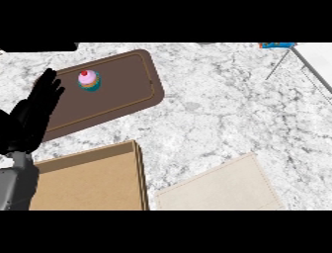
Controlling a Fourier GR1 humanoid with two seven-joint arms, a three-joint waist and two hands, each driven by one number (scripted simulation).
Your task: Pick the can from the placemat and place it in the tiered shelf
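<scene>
A brown placemat (121, 96) lies tilted on the marble counter at the upper left. On its far left part stands a small item (89, 80) with a pink top, a red dot and a teal and orange base; it looks like a cupcake rather than a can. My left hand (32, 112) is open with its fingers straight, over the placemat's left edge, just left of and below the item and not touching it. The tiered shelf (331, 66), white with thin grey wire legs, runs along the right edge. My right hand does not show.
A tan cardboard-coloured open box lies at the lower left under my left forearm. A pale beige mat (220, 190) lies at the lower middle. A blue thing (277, 45) peeks in at the top right, beside the shelf.
</scene>
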